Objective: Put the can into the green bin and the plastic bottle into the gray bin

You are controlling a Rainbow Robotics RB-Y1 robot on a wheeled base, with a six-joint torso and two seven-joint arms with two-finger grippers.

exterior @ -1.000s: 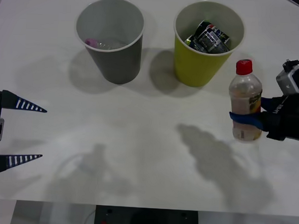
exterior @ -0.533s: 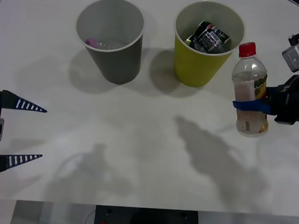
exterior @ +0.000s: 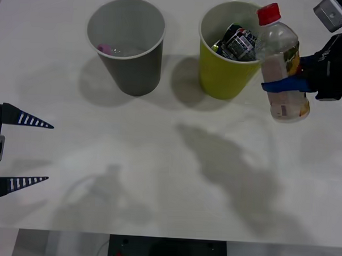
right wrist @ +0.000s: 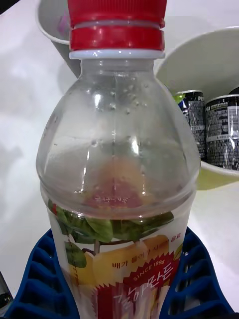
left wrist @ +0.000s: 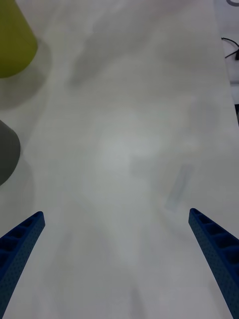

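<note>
My right gripper [exterior: 285, 83] is shut on the plastic bottle [exterior: 280, 63], a clear one with a red cap and pale peach body, held tilted in the air just right of the green bin [exterior: 236, 47]. In the right wrist view the bottle [right wrist: 119, 179] sits between my blue fingers [right wrist: 35, 279]. The green bin holds dark cans [exterior: 238, 42], which also show in the right wrist view [right wrist: 219, 129]. The gray bin [exterior: 127, 44] stands to its left with a pink-capped clear bottle [exterior: 115, 48] inside. My left gripper [exterior: 14, 152] waits open at the table's left edge.
The white table [exterior: 158, 161] is bare in the middle and front. In the left wrist view, the open blue fingers [left wrist: 20, 244] frame bare table, with the green bin [left wrist: 14, 40] and the gray bin [left wrist: 7, 152] at one side.
My right gripper has lifted the plastic bottle up and toward the far side, next to the green bin, tilting it leftward. The left arm has not moved.
</note>
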